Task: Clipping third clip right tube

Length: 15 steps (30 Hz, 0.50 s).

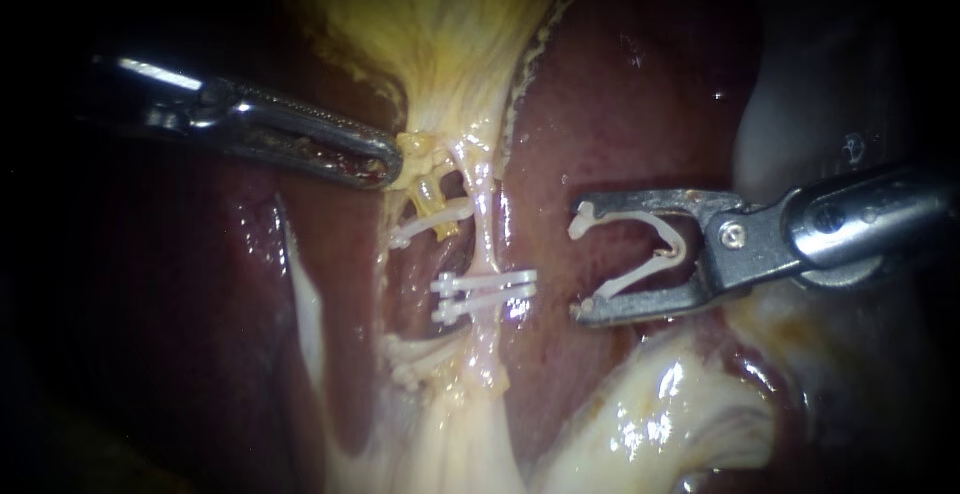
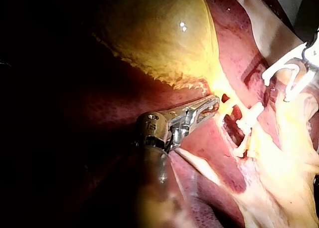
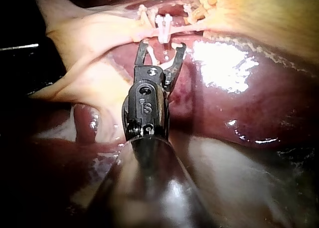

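Note:
The right tube (image 1: 483,224) runs as a pale strand down from the yellow gallbladder (image 1: 440,24) and carries two white clips (image 1: 485,289) side by side. My right instrument (image 1: 577,264) stands just right of it over the liver (image 1: 620,114). Its jaws are spread wide and hold an open white clip (image 1: 630,279), whose mouth faces the tube without touching it. My left instrument (image 1: 390,166) is shut on yellow tissue at the gallbladder's neck. In the right wrist view the right instrument (image 3: 162,46) stops short of the clipped tube (image 3: 164,26).
The left tube bears a white clip (image 1: 430,222) higher up and more clips (image 1: 415,354) lower down. Pale fatty tissue (image 1: 680,414) lies below the right instrument. Dark red liver (image 3: 239,98) surrounds the tubes.

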{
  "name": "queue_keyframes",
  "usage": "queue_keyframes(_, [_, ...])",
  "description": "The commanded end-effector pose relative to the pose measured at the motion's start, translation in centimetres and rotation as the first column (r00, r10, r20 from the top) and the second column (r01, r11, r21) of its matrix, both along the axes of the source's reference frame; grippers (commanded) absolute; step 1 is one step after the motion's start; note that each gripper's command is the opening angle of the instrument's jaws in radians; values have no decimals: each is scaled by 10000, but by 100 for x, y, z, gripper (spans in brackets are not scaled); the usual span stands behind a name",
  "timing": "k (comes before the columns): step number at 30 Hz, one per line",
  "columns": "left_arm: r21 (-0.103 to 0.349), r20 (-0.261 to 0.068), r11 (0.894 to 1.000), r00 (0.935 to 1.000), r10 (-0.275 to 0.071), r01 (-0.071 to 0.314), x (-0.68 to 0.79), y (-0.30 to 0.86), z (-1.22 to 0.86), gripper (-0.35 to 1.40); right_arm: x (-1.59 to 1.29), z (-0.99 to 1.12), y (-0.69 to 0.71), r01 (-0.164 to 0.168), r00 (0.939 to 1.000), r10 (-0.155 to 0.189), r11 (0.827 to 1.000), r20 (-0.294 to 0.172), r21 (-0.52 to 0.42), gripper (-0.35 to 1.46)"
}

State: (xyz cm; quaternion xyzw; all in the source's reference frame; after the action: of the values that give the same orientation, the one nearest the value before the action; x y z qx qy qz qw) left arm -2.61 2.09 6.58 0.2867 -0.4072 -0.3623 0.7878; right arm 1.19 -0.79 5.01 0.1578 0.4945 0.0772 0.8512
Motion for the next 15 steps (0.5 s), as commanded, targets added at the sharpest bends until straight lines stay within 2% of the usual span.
queue_keyframes(1, [1, 2, 10000, 10000, 1, -1, 1, 0, -1, -35, 0, 0, 0, -1, 10000, 1, 10000, 1, 2, 49])
queue_keyframes(5, [-3, -8, 10000, 10000, -24, 24, 5, 1, -7, -35, 0, 0, 0, 1, 10000, -1, 10000, 0, 2, 49])
queue_keyframes(8, [4, -33, 10000, 10000, -91, 91, 11, 6, -18, -35, 0, 0, 0, 0, 10000, 0, 10000, 1, 2, 49])
queue_keyframes(15, [-9, 180, 9968, 9967, -793, 794, 35, 30, -64, -35, 0, 0, 0, -1, 10000, 1, 10000, 1, 2, 49])
